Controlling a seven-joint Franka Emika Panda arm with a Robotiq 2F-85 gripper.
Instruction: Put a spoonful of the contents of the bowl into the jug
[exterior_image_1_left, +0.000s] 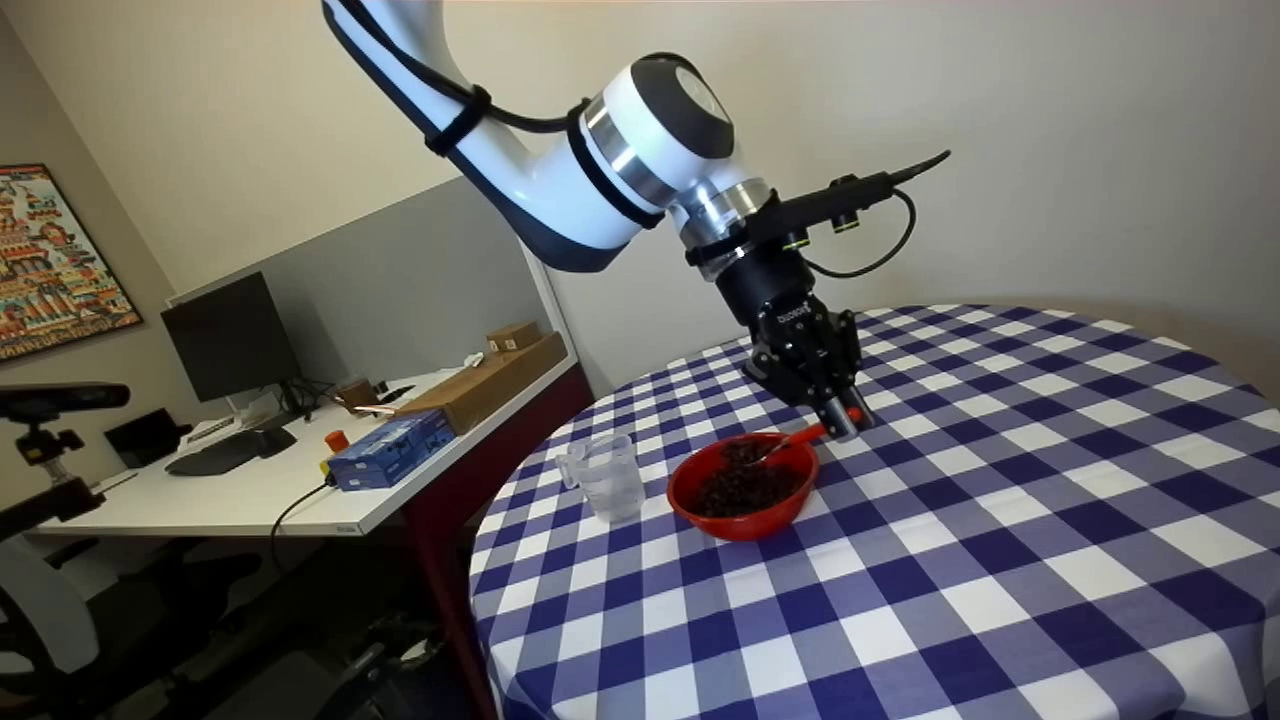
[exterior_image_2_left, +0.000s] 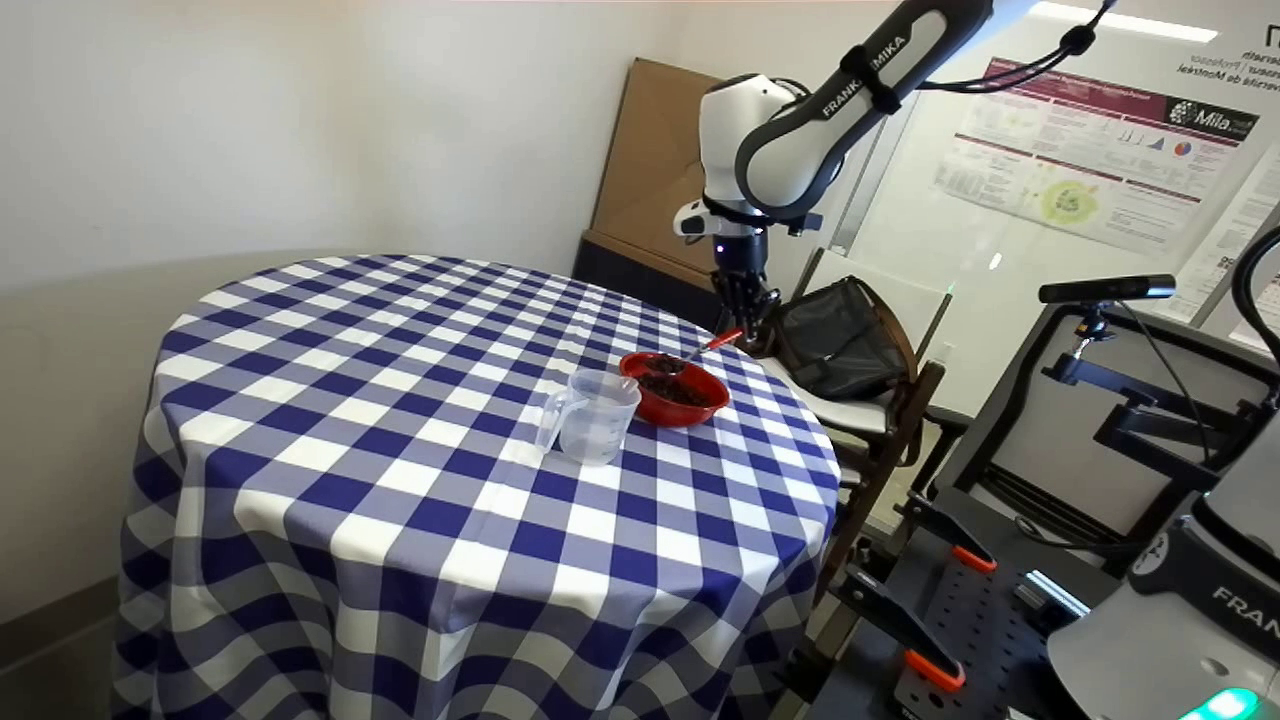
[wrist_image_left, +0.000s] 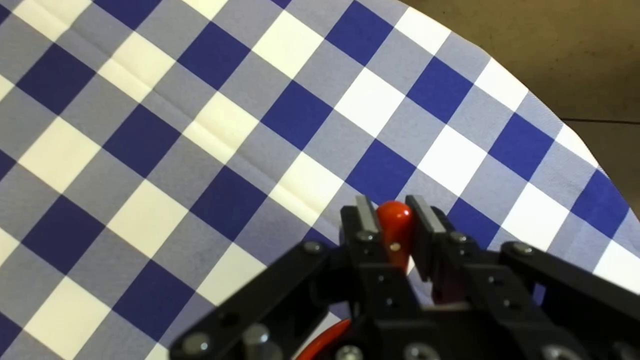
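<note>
In both exterior views a shallow red bowl (exterior_image_1_left: 745, 528) stands on the checked cloth, holding the contents (exterior_image_1_left: 735, 500), a dark brown loose mass. My gripper (wrist_image_left: 394, 212) is shut on the red handle of a spoon (wrist_image_left: 396, 220), its rounded end showing between the pads. The spoon slants down into the bowl; a dark dab sits at its head (exterior_image_2_left: 665, 365), near rim height. Whether the head touches the mass below, I cannot tell. Beside the bowl is the clear jug (exterior_image_2_left: 595, 425), upright, with its handle pointing away from the bowl. Only an arc of bowl rim (wrist_image_left: 325, 340) shows in the wrist view.
A blue and white checked cloth (exterior_image_1_left: 1000, 500) covers the round table, whose edge curves across the wrist view's upper right. A white desk (exterior_image_1_left: 330, 510) with a blue box (exterior_image_1_left: 390, 450) stands close by. Behind the table is a chair with a dark bag (exterior_image_2_left: 840, 345).
</note>
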